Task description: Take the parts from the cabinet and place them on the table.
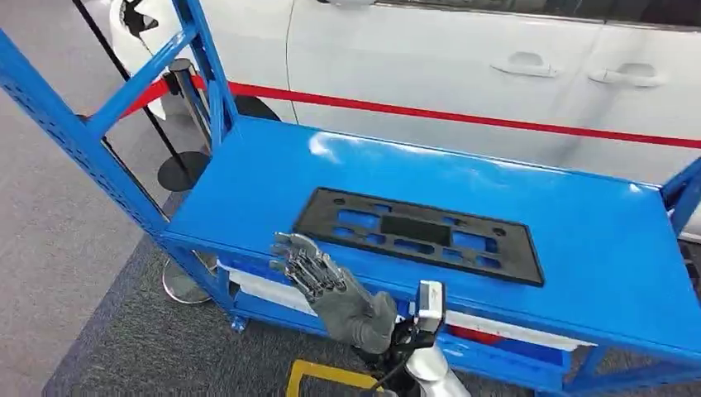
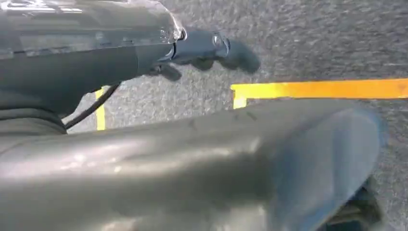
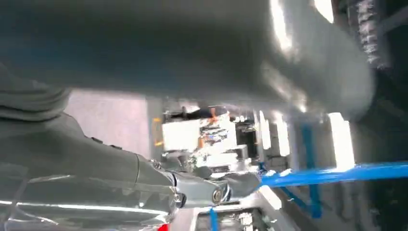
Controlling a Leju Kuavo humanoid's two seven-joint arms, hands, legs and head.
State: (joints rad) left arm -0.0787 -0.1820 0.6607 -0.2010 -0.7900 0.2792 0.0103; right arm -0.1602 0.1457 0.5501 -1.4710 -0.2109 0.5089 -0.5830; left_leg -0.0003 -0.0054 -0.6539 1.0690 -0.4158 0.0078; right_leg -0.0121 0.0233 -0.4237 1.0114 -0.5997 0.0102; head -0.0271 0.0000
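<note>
Part lies flat, hand bare

Black plastic part (image 1: 417, 234) lies flat on the blue table (image 1: 595, 248). My right hand (image 1: 318, 277) hovers spread and bare at its near corner. Left hand (image 2: 211, 48): empty, over the floor. I should draw back level, without snagging the edge.

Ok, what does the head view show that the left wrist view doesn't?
The head view adds the blue table, the black part lying flat on it, the right robot hand raised empty by its front edge, and a white car behind. The left wrist view adds the left robot hand, empty, hanging over the floor. Both share the grey carpet and yellow floor tape.
</note>
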